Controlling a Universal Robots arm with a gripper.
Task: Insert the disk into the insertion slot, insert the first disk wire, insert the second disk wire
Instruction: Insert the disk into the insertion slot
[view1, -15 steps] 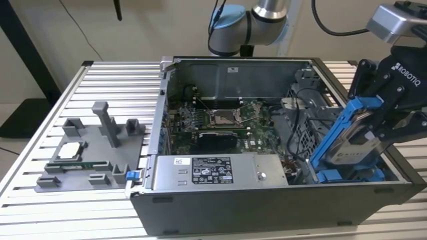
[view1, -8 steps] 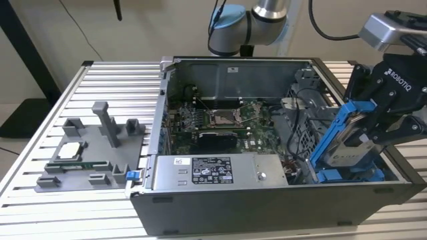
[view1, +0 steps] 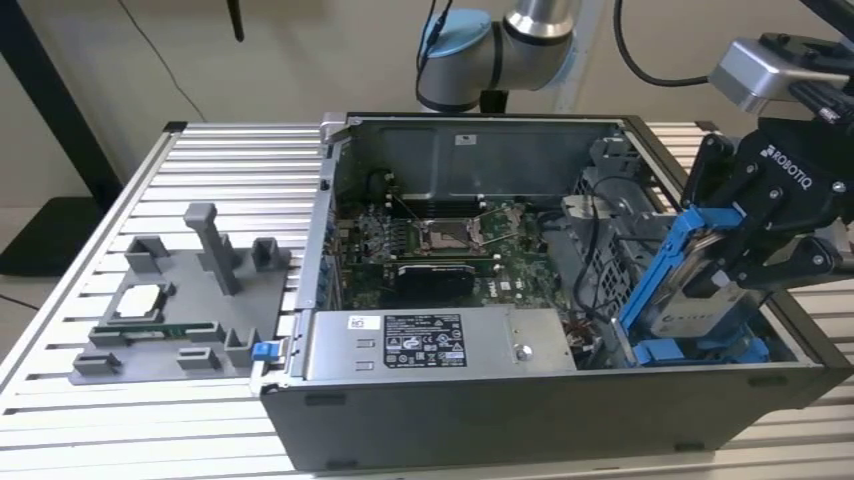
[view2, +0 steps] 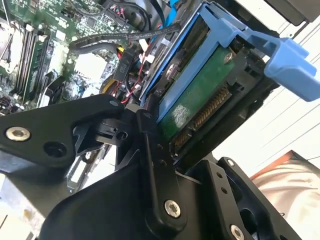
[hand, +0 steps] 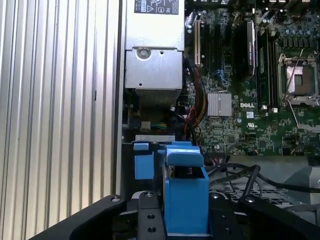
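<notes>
- Exterior view: the claw (view1: 747, 262) is clenched on the disk (view1: 691, 300) and holds it steeply tilted above the case's front corner on the exterior view's right.
- The disk's lower end sits at the mouth of the insertion slot (view1: 694, 352), just by the blue plastic piece inside. It isn't lying flat in the bay, so it looks not yet seated.
- In the second wrist view the disk's green circuit-board face and connector row lie bare between the claw's fingers (view2: 152, 150).
- In the first wrist view the blue carrier is end-on, with the power-supply box (hand: 154, 65) and the motherboard (hand: 250, 75) beyond it.
- Loose cables (view1: 589, 285) lie in the case beside the bay, none visibly plugged into the disk.
- Handling, as a judgement: the disk is a stiff metal body, dense for its size, and won't flex. The plastic carrier will give a little. The board side and connector are fragile, so grip the carrier's side rails and avoid the label and board faces.
</notes>
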